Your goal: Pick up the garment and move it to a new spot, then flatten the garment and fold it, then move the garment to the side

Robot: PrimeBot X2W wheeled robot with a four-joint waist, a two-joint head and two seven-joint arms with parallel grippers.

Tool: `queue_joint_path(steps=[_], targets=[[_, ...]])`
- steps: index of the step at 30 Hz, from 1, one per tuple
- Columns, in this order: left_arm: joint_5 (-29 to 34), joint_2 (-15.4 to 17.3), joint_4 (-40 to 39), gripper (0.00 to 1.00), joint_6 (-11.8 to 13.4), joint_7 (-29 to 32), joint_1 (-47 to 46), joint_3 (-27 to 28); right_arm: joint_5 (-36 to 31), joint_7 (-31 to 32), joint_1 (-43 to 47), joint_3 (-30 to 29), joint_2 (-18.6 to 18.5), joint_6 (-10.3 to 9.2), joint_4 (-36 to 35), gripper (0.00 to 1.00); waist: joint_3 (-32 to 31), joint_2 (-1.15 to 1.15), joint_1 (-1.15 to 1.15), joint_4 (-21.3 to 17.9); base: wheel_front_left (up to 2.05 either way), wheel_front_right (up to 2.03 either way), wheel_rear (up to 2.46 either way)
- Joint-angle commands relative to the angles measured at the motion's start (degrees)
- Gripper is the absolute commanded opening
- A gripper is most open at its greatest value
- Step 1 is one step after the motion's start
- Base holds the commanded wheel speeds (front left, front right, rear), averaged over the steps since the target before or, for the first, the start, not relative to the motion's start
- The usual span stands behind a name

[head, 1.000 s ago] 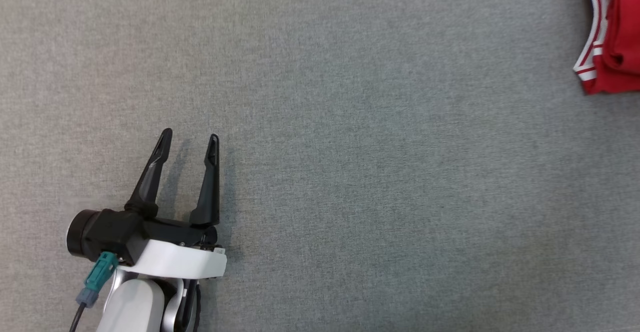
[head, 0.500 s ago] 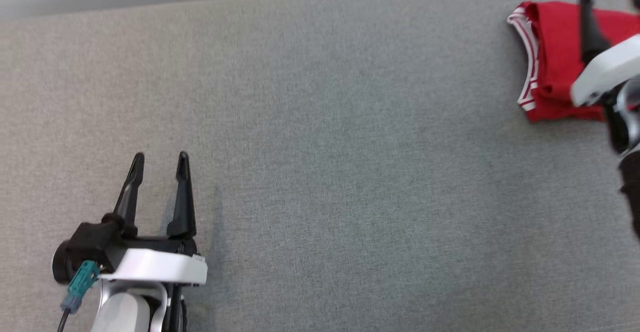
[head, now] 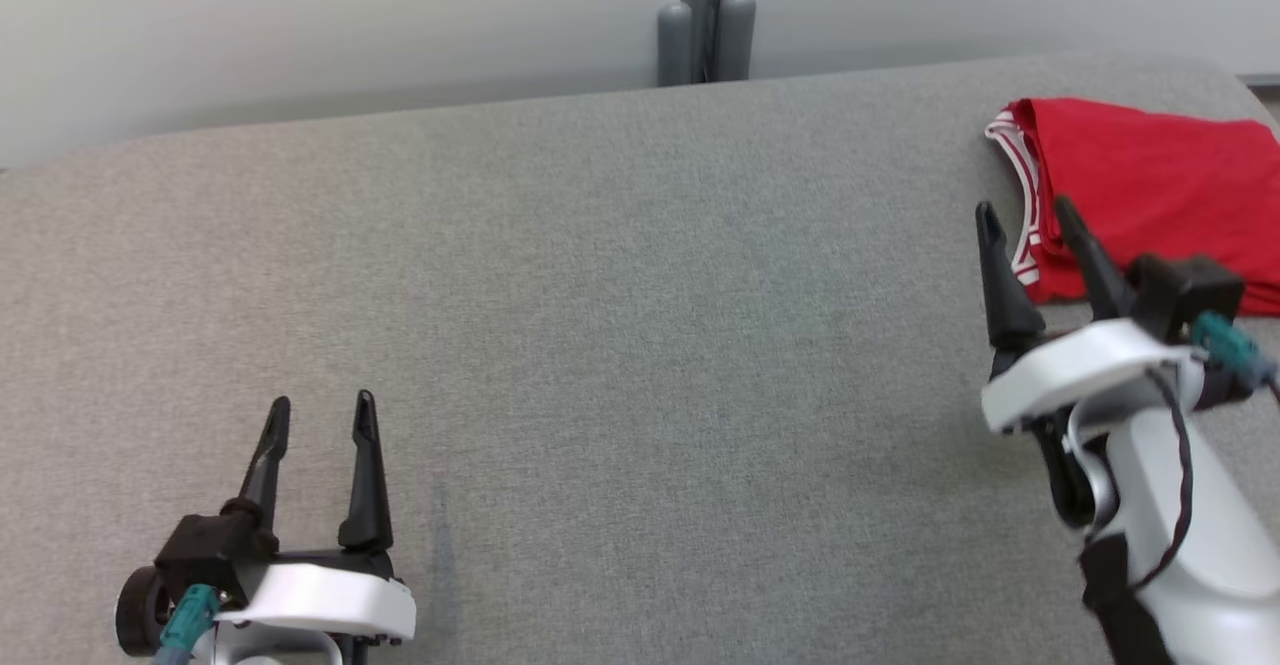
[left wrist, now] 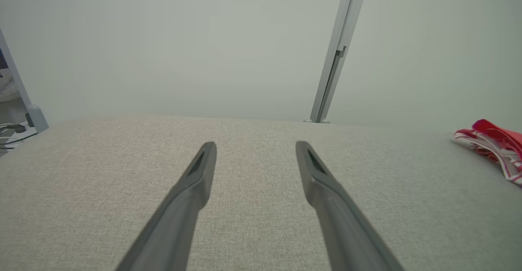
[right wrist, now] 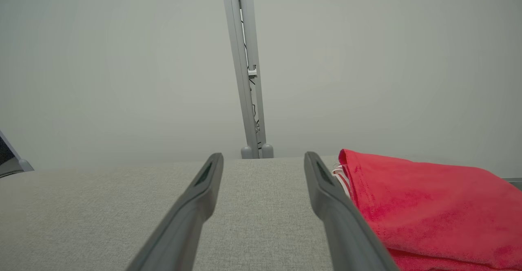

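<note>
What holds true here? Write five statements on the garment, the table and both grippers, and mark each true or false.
1. The red fabric garment with white-striped trim lies folded at the far right of the grey cloth-covered table. True.
2. The right gripper is shut on the garment. False: its jaws stand open and grip nothing, near the garment's striped edge.
3. The left gripper has its jaws open over bare table. True.
4. The garment lies spread flat in the table's middle. False: it is folded at the far right.
5. A grey upright post stands behind the table's far edge. True.
</note>
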Motion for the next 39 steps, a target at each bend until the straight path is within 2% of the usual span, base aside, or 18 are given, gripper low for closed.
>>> queue_joint_path(steps=[1,8,15,21,39], targets=[[0.5,0.1,-0.1,1.00,0.6,-0.1,0.5,-0.1,-0.5,-0.4,1.6,-0.5,0.5,0.01,-1.5,1.00,-1.0,0.00,0.00,0.7,0.00,0.00,0.00],[0.4,-0.3,0.8,1.00,2.2,-0.1,3.3,-0.8,-4.6,-0.4,14.8,-2.3,3.0,0.01,-12.4,1.00,-3.7,0.00,0.00,2.3,0.00,0.00,0.00],[0.6,-0.5,1.0,1.00,3.1,-0.1,5.3,-1.3,-3.2,-0.3,22.5,-1.6,3.1,0.01,-20.1,1.00,-5.3,0.00,0.00,3.7,0.00,0.00,0.00],[1.2,-0.6,0.0,1.00,4.0,-0.1,6.5,-1.2,-2.3,-0.4,25.8,-1.5,3.1,0.01,-21.9,1.00,-6.4,0.00,0.00,4.3,0.00,0.00,0.00],[0.7,-0.6,-0.5,1.00,3.0,-0.1,6.9,-1.6,-2.7,0.1,26.4,-1.1,3.2,0.01,-21.8,1.00,-6.6,0.00,0.00,4.8,0.00,0.00,0.00]])
